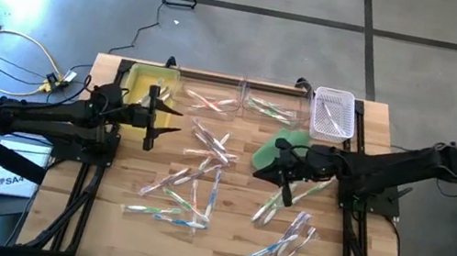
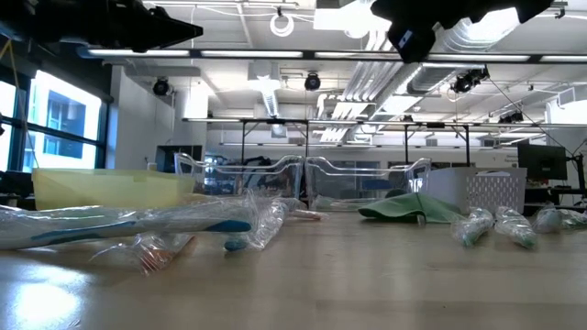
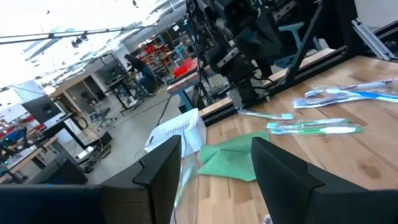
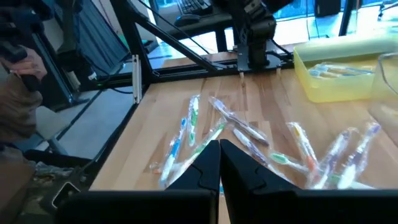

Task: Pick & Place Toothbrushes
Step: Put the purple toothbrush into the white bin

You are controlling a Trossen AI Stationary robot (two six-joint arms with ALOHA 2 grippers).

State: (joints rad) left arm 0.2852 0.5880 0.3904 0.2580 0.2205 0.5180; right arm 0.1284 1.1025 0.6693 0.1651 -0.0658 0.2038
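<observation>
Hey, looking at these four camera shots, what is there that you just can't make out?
- Yellow bin, high view: the left gripper and its arm cover part of it, so its toothbrushes cannot be counted.
- Green cloth, high view: the right gripper and its arm overlap it.
- Both grippers, low view: cut off by the top edge.
- White basket, low view: contents hidden by its side.
- Clear bins, low view: contents blurred by their glossy walls.
</observation>
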